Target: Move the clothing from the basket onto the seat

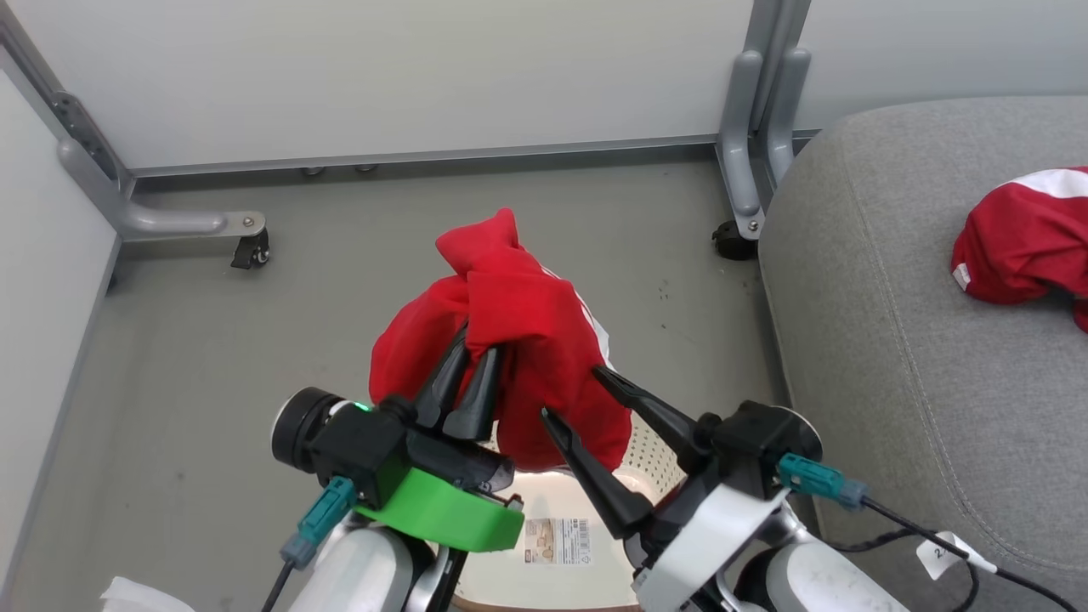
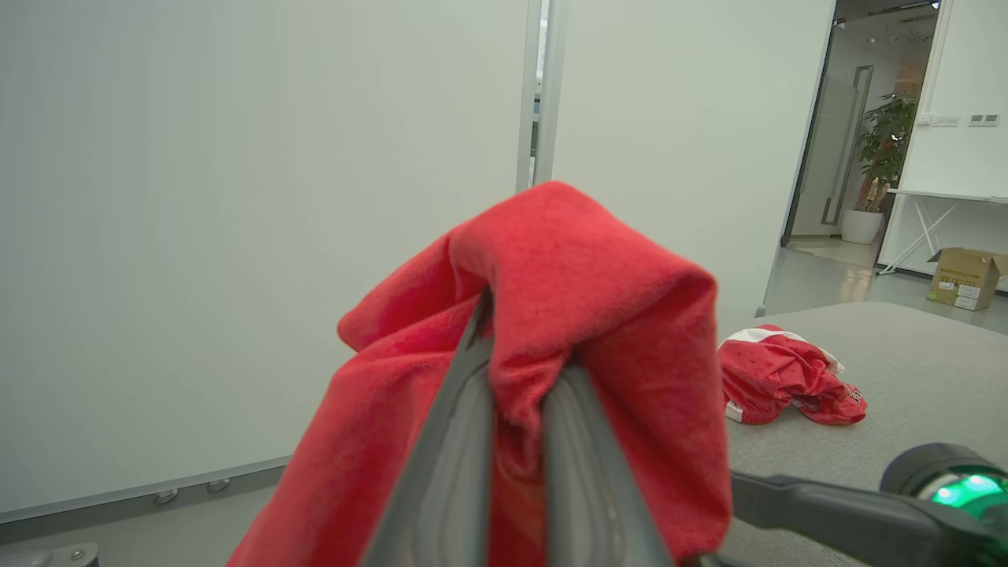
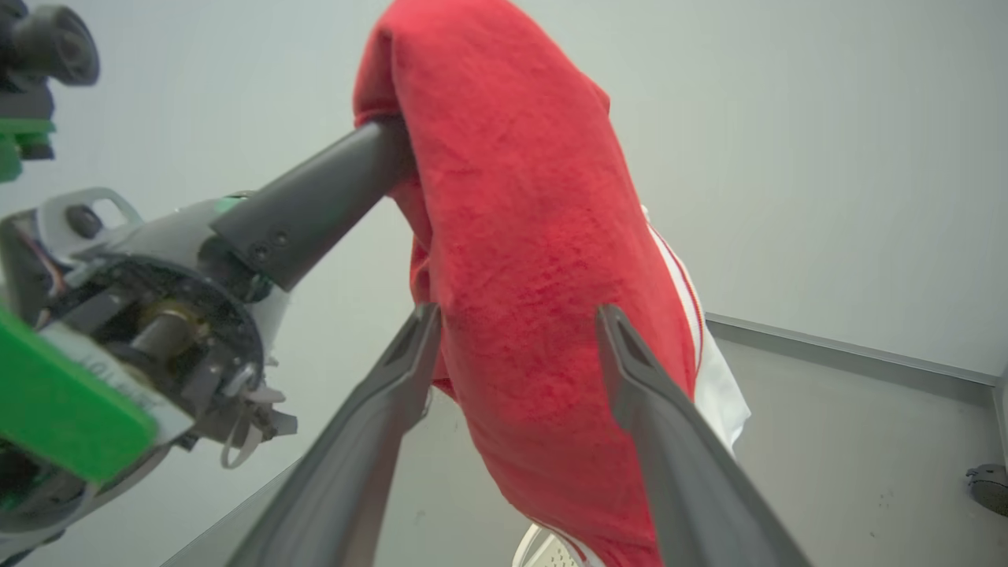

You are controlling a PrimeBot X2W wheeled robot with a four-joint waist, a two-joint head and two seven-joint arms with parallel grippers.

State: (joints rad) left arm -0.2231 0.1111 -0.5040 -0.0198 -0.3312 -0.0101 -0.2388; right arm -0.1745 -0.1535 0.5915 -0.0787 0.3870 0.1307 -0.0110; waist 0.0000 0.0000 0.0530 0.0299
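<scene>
A red garment (image 1: 510,340) with white stripes hangs lifted above the basket (image 1: 646,459), and my left gripper (image 1: 478,350) is shut on its upper fold. Seen from the left wrist, the cloth (image 2: 567,283) drapes over both closed fingers (image 2: 465,441). My right gripper (image 1: 569,391) stands open against the lower part of the hanging garment (image 3: 535,236), one finger on each side (image 3: 630,370). The cream basket lies below both arms, its label (image 1: 557,540) showing. A second red and white garment (image 1: 1020,246) lies crumpled on the grey seat (image 1: 892,357) to the right.
White partition walls stand behind and to the left, on grey metal feet with casters (image 1: 251,251) (image 1: 731,242). Grey floor (image 1: 212,357) lies between them and the seat. A cardboard box (image 2: 965,277) and a potted plant (image 2: 886,150) stand far off beyond the seat.
</scene>
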